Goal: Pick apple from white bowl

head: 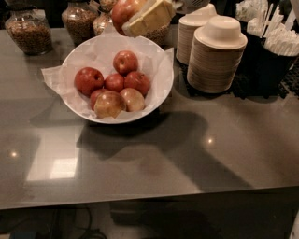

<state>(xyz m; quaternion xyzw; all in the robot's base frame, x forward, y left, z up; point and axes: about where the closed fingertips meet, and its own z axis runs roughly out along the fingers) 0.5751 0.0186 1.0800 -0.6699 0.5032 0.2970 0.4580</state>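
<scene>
My gripper (140, 16) is at the top of the camera view, above the far rim of the white bowl (161, 91). Its pale yellow fingers (149, 18) are shut on the apple (122, 13), which is red with yellowish patches and partly cut off by the top edge. The apple hangs well above the bowl. The bowl is wide, lined with crinkled white paper, and holds several smaller apples (112, 86), dark red and golden-brown.
Two stacks of off-white paper bowls (215, 53) stand right of the white bowl. Glass jars of food (30, 30) line the back left. Dark holders with white cutlery (273, 42) stand at the back right. The grey counter's front edge (149, 198) runs across below.
</scene>
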